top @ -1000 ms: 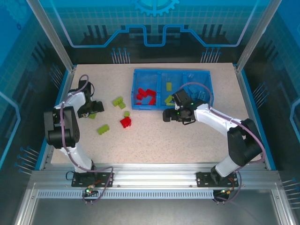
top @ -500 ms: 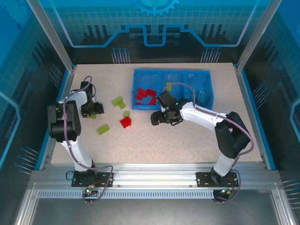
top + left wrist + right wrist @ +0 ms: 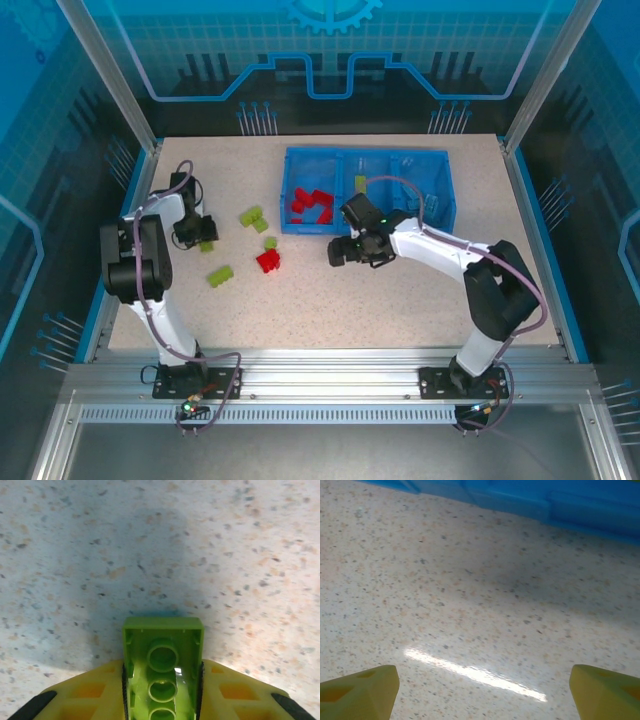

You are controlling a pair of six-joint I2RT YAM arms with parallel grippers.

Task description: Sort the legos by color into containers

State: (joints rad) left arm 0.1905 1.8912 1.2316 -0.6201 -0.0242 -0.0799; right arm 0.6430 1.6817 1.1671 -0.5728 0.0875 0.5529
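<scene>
Left fingers (image 3: 90, 692) pinch green lego (image 3: 162, 665); right fingers (image 3: 360, 690) spread over open table (image 3: 470, 605) beside tray (image 3: 545, 500).

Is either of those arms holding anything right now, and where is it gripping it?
The left gripper clamps a yellow-green brick by its two long sides, one end sticking out. The right gripper is open and holds nothing.

table (image 3: 445, 580): speckled, smooth (slight sheen) | green brick (image 3: 162, 670): glossy opaque plastic | tray (image 3: 580, 510): smooth plastic
</scene>
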